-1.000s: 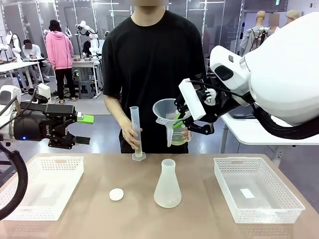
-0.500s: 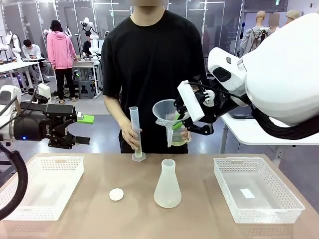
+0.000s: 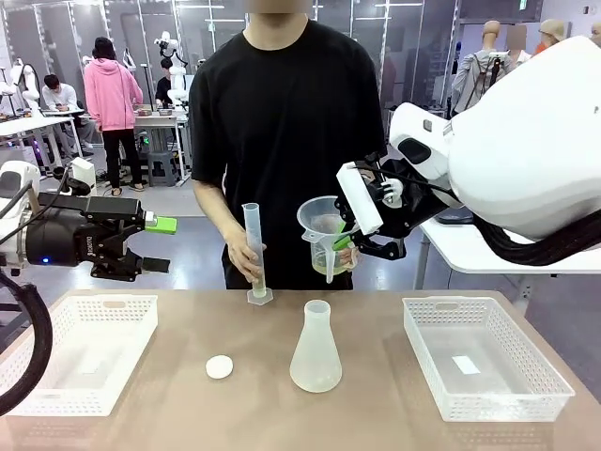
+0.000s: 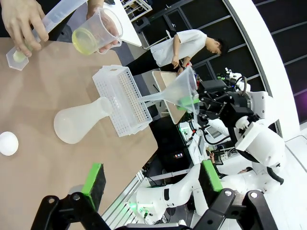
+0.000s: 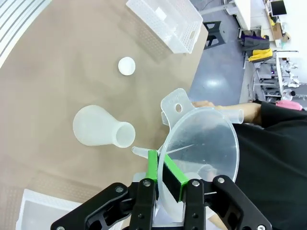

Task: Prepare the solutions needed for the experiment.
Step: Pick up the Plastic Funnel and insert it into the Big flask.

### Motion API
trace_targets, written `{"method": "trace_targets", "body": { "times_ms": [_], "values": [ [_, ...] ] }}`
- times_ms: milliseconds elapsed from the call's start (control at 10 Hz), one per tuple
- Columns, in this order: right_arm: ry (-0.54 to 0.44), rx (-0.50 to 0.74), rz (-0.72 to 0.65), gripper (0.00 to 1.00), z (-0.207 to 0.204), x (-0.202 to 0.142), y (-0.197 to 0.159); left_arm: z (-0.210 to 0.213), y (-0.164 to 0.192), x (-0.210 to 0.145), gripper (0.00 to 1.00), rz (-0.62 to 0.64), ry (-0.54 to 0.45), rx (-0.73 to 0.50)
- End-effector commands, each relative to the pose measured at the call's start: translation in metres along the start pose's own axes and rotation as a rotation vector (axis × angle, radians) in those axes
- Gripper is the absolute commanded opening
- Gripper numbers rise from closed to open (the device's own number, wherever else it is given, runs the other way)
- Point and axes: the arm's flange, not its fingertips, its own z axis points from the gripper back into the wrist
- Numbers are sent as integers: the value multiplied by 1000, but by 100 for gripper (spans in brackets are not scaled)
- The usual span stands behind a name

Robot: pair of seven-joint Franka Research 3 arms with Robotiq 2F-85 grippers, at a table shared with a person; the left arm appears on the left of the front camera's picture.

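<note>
A frosted conical flask [image 3: 315,349] [image 4: 79,127] [image 5: 98,127] stands upright at mid-table. Above and slightly behind it hangs a clear funnel [image 3: 324,224] [image 5: 201,143] [image 4: 180,88]; my right gripper [image 3: 343,240] [image 5: 160,175] is shut on its rim. The stem tip is higher than the flask mouth. Across the table a person holds a handled beaker [image 3: 331,256] [image 4: 96,33] of pale yellow-green solution [image 4: 85,40] behind the funnel. Their other hand steadies a tall measuring cylinder [image 3: 255,252] [image 4: 53,17] on the table. My left gripper [image 3: 155,246] [image 4: 151,184] hovers open over the left side.
A round white cap [image 3: 219,366] [image 5: 127,65] [image 4: 8,143] lies left of the flask. One white mesh basket [image 3: 80,352] sits at the left, another [image 3: 479,355] [image 4: 122,100] at the right. The flask and cap are between them.
My right gripper has carried the funnel a little down and to the right, nearer the flask mouth. The left arm, flask and cylinder have stayed put.
</note>
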Motion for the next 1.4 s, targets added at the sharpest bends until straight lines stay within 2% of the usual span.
{"method": "trace_targets", "body": {
  "times_ms": [0,700,1300],
  "values": [
    [-32,-2,-60,6,-12,-2,-7,0,-3,0,100,14,-1,8],
    [-111,70,-116,6,-55,-18,-6,0,-3,0,100,14,-1,8],
    [-112,83,-170,6,-82,-38,0,0,-3,0,100,14,-1,8]
  ]
}}
